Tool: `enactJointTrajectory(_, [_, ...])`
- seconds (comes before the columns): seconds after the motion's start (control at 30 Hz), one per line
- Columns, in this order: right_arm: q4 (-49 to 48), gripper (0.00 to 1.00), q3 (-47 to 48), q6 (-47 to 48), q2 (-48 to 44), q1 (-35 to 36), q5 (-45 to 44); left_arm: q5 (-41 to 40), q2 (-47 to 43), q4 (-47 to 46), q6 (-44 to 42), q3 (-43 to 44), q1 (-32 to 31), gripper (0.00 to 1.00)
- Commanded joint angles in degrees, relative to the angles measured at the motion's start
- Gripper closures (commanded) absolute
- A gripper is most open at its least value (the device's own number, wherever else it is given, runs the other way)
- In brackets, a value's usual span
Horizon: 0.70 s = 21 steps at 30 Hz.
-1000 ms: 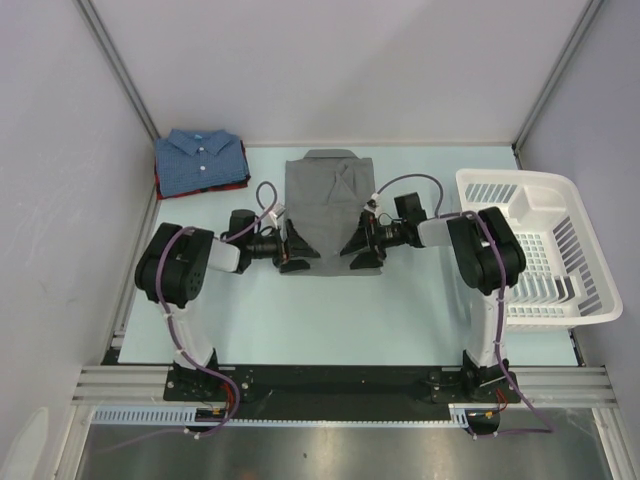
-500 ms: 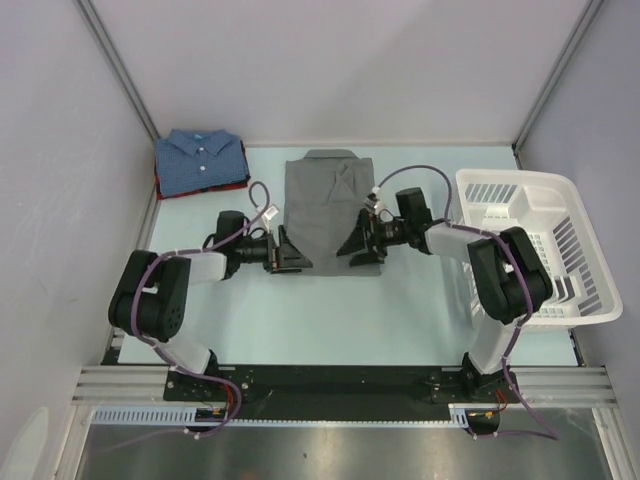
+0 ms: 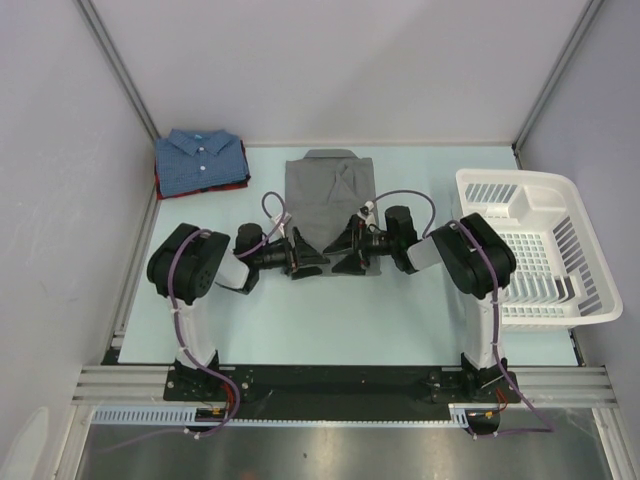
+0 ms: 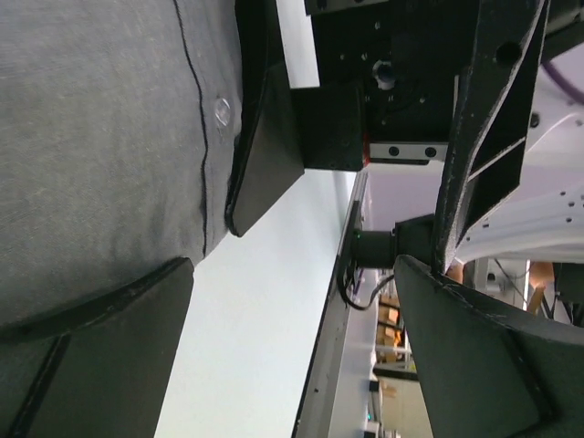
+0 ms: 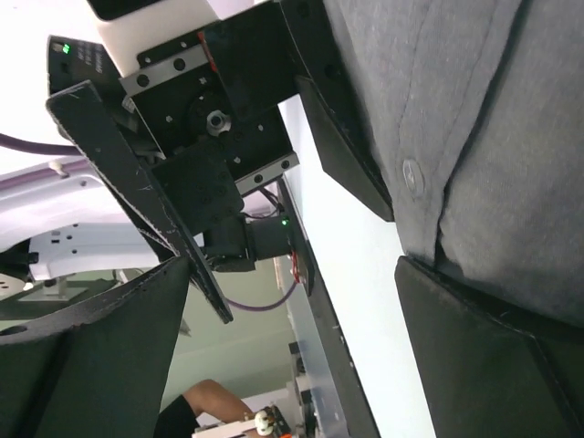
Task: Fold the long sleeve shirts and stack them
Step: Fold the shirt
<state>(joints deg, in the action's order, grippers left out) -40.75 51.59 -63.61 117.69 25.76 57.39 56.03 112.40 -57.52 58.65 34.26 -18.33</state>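
A folded mid-grey shirt (image 3: 328,195) lies flat at the table's middle, collar towards the back. A folded blue shirt (image 3: 200,158) lies on a dark red shirt (image 3: 210,187) at the back left. My left gripper (image 3: 306,256) and right gripper (image 3: 347,250) face each other at the grey shirt's near edge, both open and low. In the left wrist view one of the fingers (image 4: 91,365) lies against the grey shirt (image 4: 91,128). In the right wrist view one of the fingers (image 5: 493,365) touches the grey shirt (image 5: 484,109). Neither holds cloth.
A white slatted basket (image 3: 540,190) stands at the right edge, next to the right arm. Grey walls close the left, back and right. The pale table (image 3: 330,310) runs to the black rail at the arms' bases.
Both grippers have moved inward along the grey shirt's near edge and now stand closer together. Both arms have changed posture. The shirts have not moved.
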Motion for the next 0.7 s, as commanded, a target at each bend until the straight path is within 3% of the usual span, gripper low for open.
enactJointTrajectory(0.0, [-4.95, 0.0, -3.42, -1.25, 4.56, -0.44, -5.79, -4.88, 0.98, -2.96, -1.17, -2.09, 1.44, 0.01])
enactJointTrajectory(0.53, [19.83, 0.0, -8.97, 22.57, -4.04, -10.9, -3.51, -7.52, -9.73, 29.54, -27.16, -6.93, 15.51, 0.01])
enactJointTrajectory(0.67, [21.24, 0.0, -4.32, 20.74, -9.4, -10.65, 0.61, 2.12, -17.02, 30.97, -29.38, -5.44, 14.91, 0.01])
